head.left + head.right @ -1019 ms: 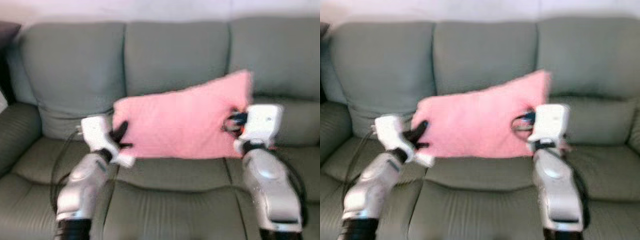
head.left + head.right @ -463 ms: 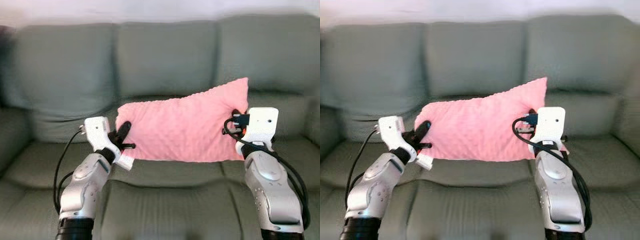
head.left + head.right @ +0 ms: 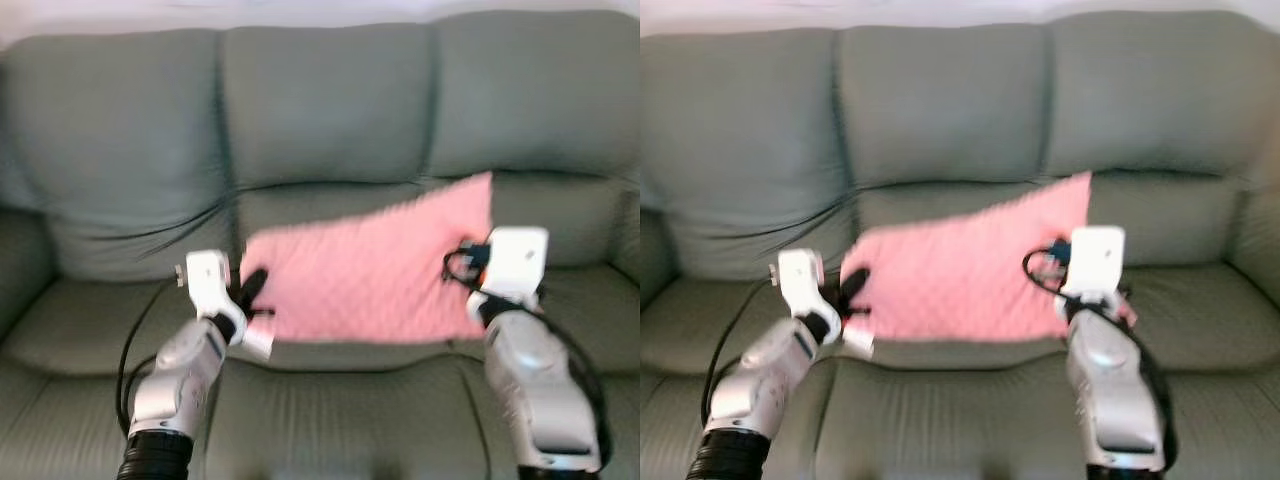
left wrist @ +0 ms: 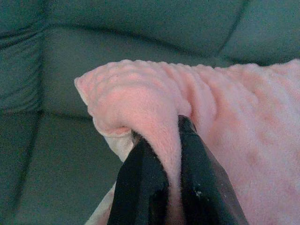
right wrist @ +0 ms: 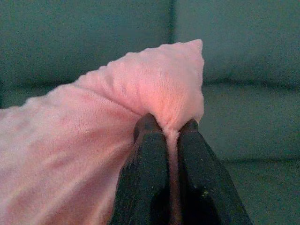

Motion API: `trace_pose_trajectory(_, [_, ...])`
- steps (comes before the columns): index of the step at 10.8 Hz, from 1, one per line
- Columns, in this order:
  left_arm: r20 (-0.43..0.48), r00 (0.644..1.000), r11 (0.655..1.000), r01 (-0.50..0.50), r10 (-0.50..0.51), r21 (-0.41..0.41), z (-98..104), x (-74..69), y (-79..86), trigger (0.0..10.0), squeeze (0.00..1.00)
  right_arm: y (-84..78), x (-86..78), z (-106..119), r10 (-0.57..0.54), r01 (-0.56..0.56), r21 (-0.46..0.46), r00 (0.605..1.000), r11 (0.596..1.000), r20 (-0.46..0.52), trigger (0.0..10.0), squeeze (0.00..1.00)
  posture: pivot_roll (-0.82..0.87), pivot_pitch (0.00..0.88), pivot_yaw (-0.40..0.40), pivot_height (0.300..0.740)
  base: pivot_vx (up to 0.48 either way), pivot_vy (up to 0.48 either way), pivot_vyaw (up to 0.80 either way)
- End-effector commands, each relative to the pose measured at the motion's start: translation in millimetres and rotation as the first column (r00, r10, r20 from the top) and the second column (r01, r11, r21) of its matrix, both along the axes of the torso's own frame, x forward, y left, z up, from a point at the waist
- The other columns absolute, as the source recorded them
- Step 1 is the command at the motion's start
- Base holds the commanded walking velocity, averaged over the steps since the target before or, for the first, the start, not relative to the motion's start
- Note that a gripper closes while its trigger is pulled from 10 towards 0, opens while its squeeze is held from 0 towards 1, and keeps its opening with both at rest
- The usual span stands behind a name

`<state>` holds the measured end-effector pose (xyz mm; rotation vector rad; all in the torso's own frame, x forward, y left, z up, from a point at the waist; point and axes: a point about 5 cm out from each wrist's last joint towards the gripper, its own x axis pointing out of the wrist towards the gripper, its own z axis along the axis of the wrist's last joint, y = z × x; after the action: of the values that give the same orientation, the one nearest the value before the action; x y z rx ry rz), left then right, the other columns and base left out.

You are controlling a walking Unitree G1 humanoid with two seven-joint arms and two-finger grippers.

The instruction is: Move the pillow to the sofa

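A pink dimpled pillow (image 3: 375, 275) hangs stretched between my two arms over the middle seat of the grey-green sofa (image 3: 320, 120). My left gripper (image 3: 252, 288) is shut on the pillow's left edge, and the wrist view shows its black fingers (image 4: 140, 183) pinching a fold of pink fabric (image 4: 140, 103). At the pillow's right end my right gripper (image 3: 470, 268) is shut on the edge below the upper corner; the pointed corner (image 5: 178, 79) sticks up beyond its fingers. The pillow tilts, right corner higher, and its lower edge hangs above the seat cushion.
The sofa has three back cushions and three seat cushions (image 3: 330, 410). Its left armrest (image 3: 20, 260) rises at the left edge. A pale wall (image 3: 250, 12) runs above the backrest.
The pillow and both grippers have come down toward the seat. The view has also shifted, with the sofa's backrest now sitting higher in the picture.
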<state>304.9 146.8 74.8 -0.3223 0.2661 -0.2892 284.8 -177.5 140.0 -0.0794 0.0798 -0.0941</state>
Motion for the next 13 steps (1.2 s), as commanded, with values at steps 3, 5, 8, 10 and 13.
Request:
trace_pose_trajectory(3, [-0.006,0.999,0.998,0.045,-0.045,0.05,-13,2.8,-4.8,10.0,0.0,-14.0,-7.4,-18,-0.093,0.094,0.026,0.995,0.995,-0.043,10.0,0.0,-0.21,0.064,0.07,0.74,0.0,0.0,0.0])
trace_pose_trajectory(5, [0.003,0.994,0.994,0.105,-0.105,0.036,-18,3.1,-18.4,10.0,0.0,-22.4,-18.7,-31,-0.157,0.161,0.038,0.984,0.986,-0.078,10.0,0.0,-0.23,0.098,0.092,0.74,0.0,0.0,0.0])
trace_pose_trajectory(8, [-0.018,0.984,0.982,0.177,-0.176,0.072,-26,6.8,-37.3,10.0,0.0,-36.5,-47.4,-49,-0.242,0.249,0.044,0.963,0.968,-0.114,10.0,0.0,-0.26,0.166,0.138,0.74,0.0,0.0,0.0])
trace_pose_trajectory(10, [0.034,0.992,0.986,0.116,-0.121,0.12,-24,12.3,-31.7,10.0,0.0,-40.6,-50.8,-55,-0.231,0.236,0.036,0.966,0.971,-0.113,10.0,0.0,-0.26,0.202,0.144,0.74,0.0,0.0,0.0])
trace_pose_trajectory(13, [0.056,0.994,0.984,-0.103,0.096,0.144,-17,29.9,-7.6,10.0,0.0,-49.8,-24.8,-60,-0.151,0.156,0.042,0.983,0.987,-0.106,10.0,0.0,-0.25,0.239,0.127,0.74,0.0,0.0,0.0])
